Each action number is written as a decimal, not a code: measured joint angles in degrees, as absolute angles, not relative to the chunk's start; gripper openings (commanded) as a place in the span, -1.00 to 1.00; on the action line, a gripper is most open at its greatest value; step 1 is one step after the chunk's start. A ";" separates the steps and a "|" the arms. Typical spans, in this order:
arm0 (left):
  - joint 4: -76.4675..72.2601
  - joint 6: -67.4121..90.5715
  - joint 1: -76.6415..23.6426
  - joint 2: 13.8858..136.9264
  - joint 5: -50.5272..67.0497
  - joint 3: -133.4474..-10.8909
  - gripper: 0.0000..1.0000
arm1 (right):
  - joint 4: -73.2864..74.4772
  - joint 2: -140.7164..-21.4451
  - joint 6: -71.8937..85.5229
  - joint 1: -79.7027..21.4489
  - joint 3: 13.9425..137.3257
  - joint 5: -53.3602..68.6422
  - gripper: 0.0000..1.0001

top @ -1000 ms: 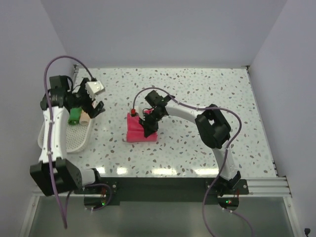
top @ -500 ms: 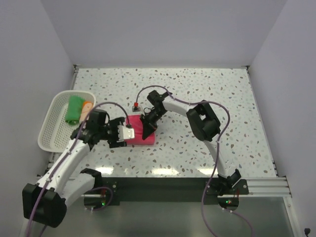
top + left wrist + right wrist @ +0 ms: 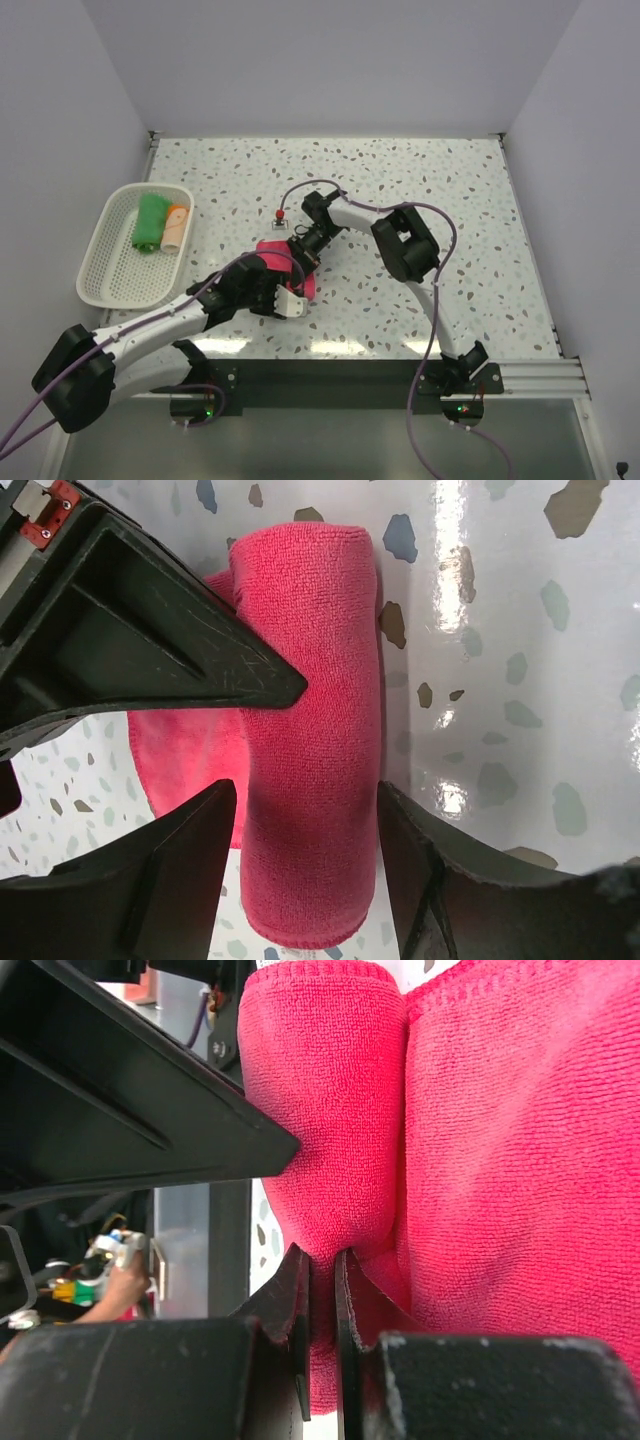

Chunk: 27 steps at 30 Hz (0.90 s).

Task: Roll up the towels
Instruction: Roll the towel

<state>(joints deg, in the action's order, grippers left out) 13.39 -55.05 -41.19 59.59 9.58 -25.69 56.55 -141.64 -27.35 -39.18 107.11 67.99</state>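
The pink-red towel lies mid-table, partly rolled. In the left wrist view the roll lies between my left gripper's spread fingers, which flank it without squeezing; the flat rest of the towel lies to its left. My right gripper is shut on a fold of the pink-red towel at the roll's end. In the top view my left gripper and right gripper meet over the towel. The green towel and the peach-orange towel lie rolled in the basket.
The white mesh basket stands at the left edge of the speckled table. My right gripper's small red-topped wrist camera, on a cable, is held above the table just behind the towel. Walls close in the table at back and sides.
My left arm has swung from the basket across to the pink-red towel and now straddles its roll. The right gripper has stayed on the towel, shifting slightly toward the front.
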 measured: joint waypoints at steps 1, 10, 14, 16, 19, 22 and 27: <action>11.73 -54.81 -41.54 59.70 8.80 -24.77 0.22 | 56.93 -141.91 -27.33 -39.11 107.31 68.25 -1.00; 4.14 -56.36 -42.65 62.50 6.04 -20.16 -0.48 | 58.98 -143.96 -26.24 -38.30 108.36 71.05 -0.66; 7.53 -54.96 -42.78 65.19 6.24 -23.57 -0.71 | 58.11 -143.13 -24.75 -38.13 107.42 70.57 -0.18; 9.82 -54.37 -42.76 65.39 7.49 -24.84 -0.86 | 56.82 -141.53 -24.25 -37.85 105.73 68.99 0.10; 13.50 -53.01 -42.76 65.87 9.54 -26.76 -0.96 | 55.83 -139.04 -23.20 -37.65 104.31 65.43 0.31; 17.32 -52.45 -42.28 68.10 11.29 -29.67 -0.98 | 55.07 -135.57 -22.06 -36.95 103.33 59.40 0.47; 24.18 -52.05 -39.05 72.79 15.88 -35.42 -0.98 | 52.56 -127.31 -21.61 -31.51 101.51 49.71 0.95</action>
<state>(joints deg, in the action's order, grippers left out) 24.18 -52.05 -39.05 72.79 15.88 -35.42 52.56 -127.31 -21.61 -31.51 101.51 49.71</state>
